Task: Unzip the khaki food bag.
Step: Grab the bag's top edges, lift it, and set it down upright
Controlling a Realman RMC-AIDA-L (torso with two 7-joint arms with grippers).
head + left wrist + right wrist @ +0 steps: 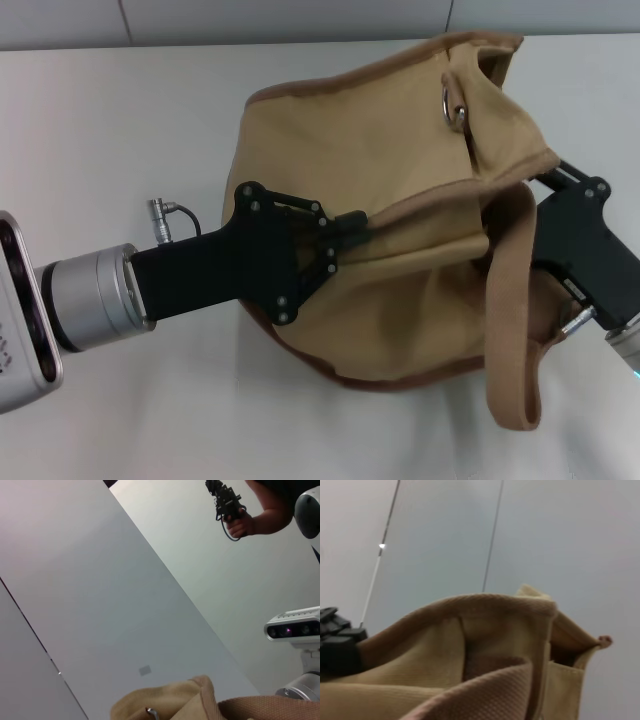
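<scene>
Only head view shows both grippers at khaki food bag.

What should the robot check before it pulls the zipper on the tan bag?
1. Bag on the table: ok, the khaki food bag lies slumped on the white table.
2. Left claw at the bag: ok, its tips press into a fold along the top.
3. Left claw holding the zipper pull: cannot tell, no pull shows there.
4. Right claw bracing the bag: cannot tell, the bag hides its tips.
5. Strap out of the way: not ok, it drapes beside the right claw.
</scene>
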